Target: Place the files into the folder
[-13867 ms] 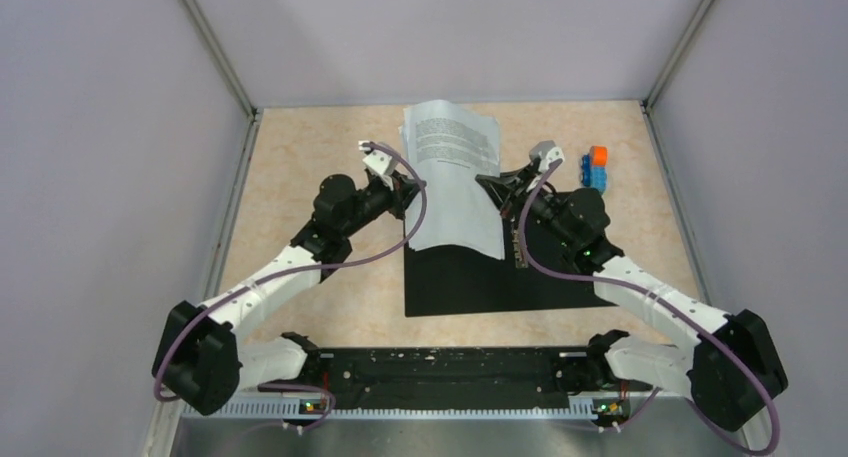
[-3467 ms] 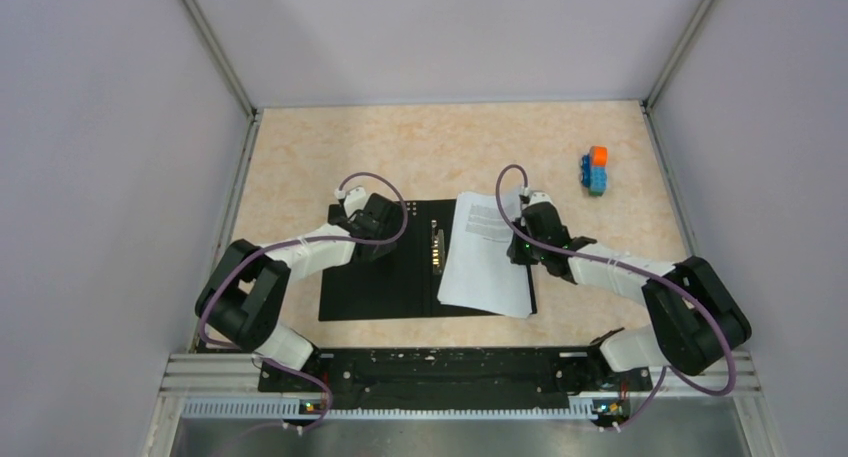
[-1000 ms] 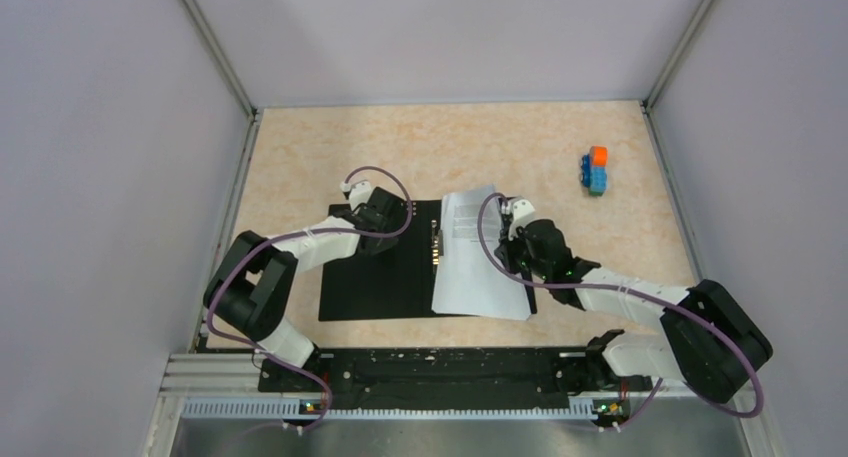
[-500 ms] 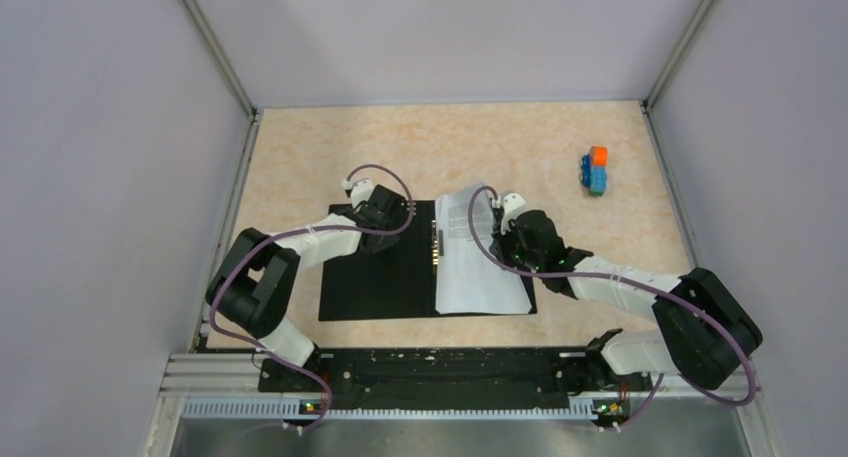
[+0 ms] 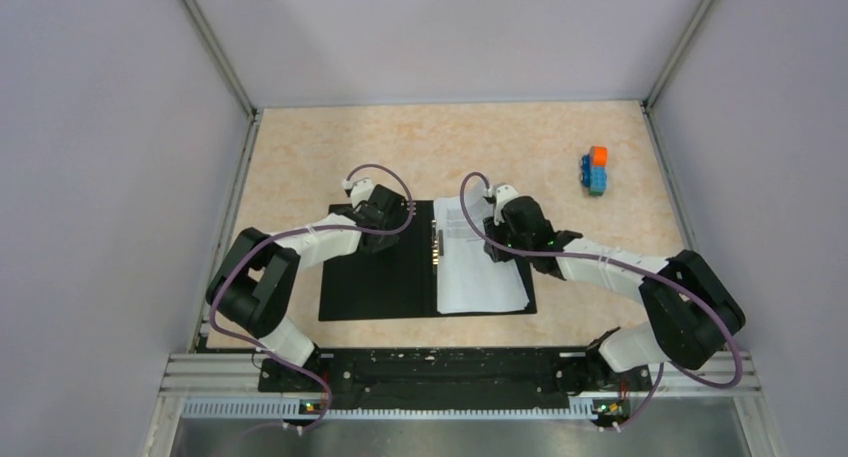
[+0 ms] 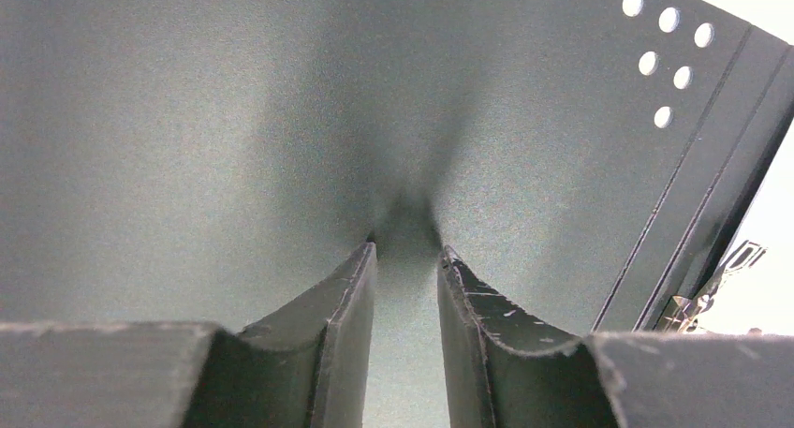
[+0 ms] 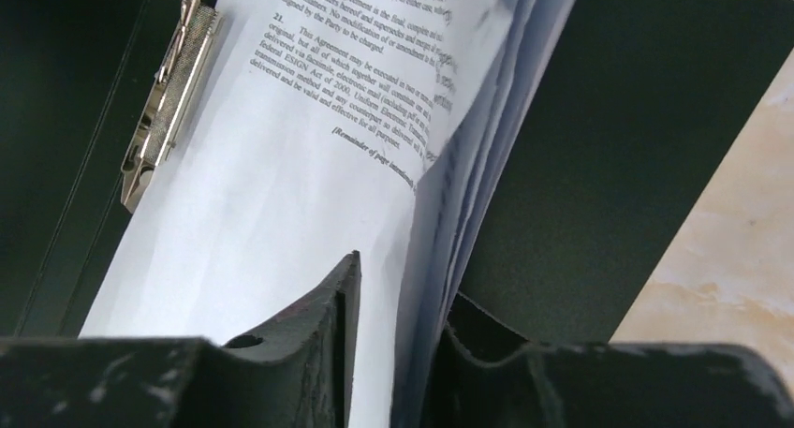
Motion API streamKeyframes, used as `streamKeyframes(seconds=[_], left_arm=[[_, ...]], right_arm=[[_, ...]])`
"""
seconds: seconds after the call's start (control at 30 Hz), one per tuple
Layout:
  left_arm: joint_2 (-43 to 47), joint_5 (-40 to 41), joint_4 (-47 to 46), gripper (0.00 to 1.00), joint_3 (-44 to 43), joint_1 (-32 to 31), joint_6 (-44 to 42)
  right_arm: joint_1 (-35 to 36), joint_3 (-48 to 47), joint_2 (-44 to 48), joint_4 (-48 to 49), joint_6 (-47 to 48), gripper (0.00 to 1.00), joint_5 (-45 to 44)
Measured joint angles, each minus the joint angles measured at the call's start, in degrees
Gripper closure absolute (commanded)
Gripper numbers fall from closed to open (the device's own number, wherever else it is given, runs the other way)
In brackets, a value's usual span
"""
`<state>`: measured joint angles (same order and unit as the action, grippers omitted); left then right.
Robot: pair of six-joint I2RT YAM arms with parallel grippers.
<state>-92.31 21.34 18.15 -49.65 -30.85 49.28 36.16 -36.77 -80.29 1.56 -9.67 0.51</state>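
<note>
Now the papers (image 5: 480, 267) lie on the right half of the open folder (image 5: 375, 277), mid-frame in the top view, with their left edge just beside the metal clip (image 7: 167, 95). The right pincer (image 7: 398, 283) straddles their curled right edge with its jaws slightly apart, probably to let the sheets settle flat. The left pincer (image 6: 405, 252), narrowly parted and holding nothing, presses its tips on the folder's left half, likely to stop it sliding on the bench (image 5: 330, 147).

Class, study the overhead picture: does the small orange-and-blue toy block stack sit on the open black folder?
No, the orange-and-blue toy block stack stands on the beige tabletop, well apart from the open black folder.
</note>
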Motion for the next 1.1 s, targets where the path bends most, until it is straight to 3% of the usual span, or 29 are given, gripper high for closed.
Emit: streamKeyframes(seconds=[0.2, 0.4, 1.1], left_arm=[[0.00, -0.04, 0.00, 0.64, 0.00, 0.02, -0.15], [0.00, -0.07, 0.07, 0.65, -0.07, 0.04, -0.17], [0.00, -0.11, 0.11, 0.65, -0.09, 0.09, -0.20]], right_arm=[[-1.29, -1.62, -0.13, -3.89, -1.88, 0.53, -0.96], [-3.63, -2.51, -0.13, -6.80, -3.98, 0.44, -1.51], [-12.63, -2.78, -2.89, -9.68, -8.52, 0.41, -0.96]])
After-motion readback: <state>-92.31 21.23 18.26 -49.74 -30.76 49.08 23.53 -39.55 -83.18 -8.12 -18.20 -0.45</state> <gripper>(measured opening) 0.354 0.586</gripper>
